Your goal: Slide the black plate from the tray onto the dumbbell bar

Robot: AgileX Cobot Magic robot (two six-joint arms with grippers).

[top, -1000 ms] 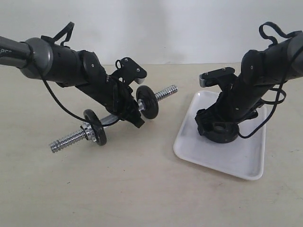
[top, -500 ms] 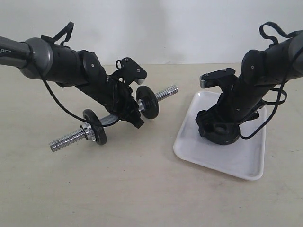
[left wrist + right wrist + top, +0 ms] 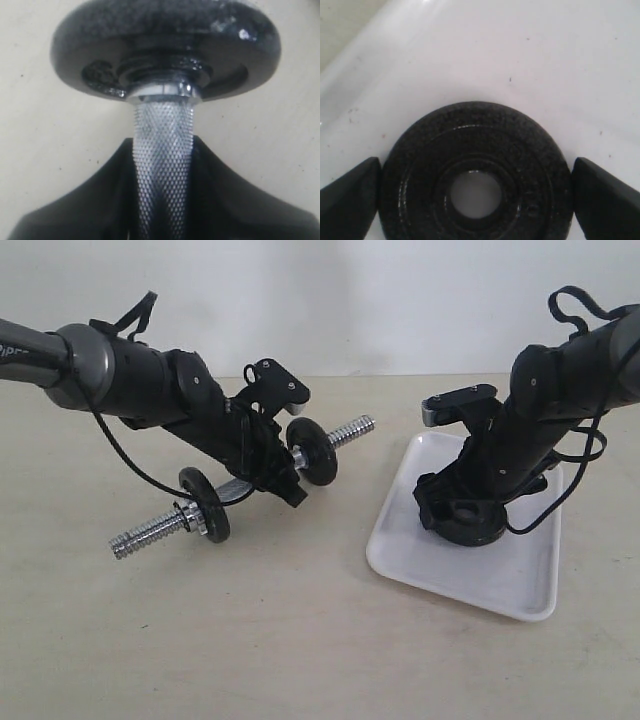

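The black plate (image 3: 475, 172) lies flat on the white tray (image 3: 530, 55), its centre hole showing white. My right gripper (image 3: 476, 197) is down over it, one finger (image 3: 350, 200) on each side against its rim. In the exterior view that gripper (image 3: 465, 518) and the plate (image 3: 470, 532) are at about the middle of the tray (image 3: 500, 580). My left gripper (image 3: 280, 478) is shut on the knurled middle of the dumbbell bar (image 3: 150, 532), held at a slant. Two other black discs (image 3: 205, 505) (image 3: 313, 452) sit on the bar. The left wrist view shows the bar (image 3: 163, 140) and one disc (image 3: 165, 45).
Beige table (image 3: 300, 640) surrounds everything, with a pale wall behind. The bar's bare threaded end (image 3: 352, 430) points toward the tray. The tray's right half (image 3: 530, 540) holds only the right arm's cable.
The left arm has shifted the bar slightly; the near disc and threaded end sit a little to the right. The right gripper stays on the plate.
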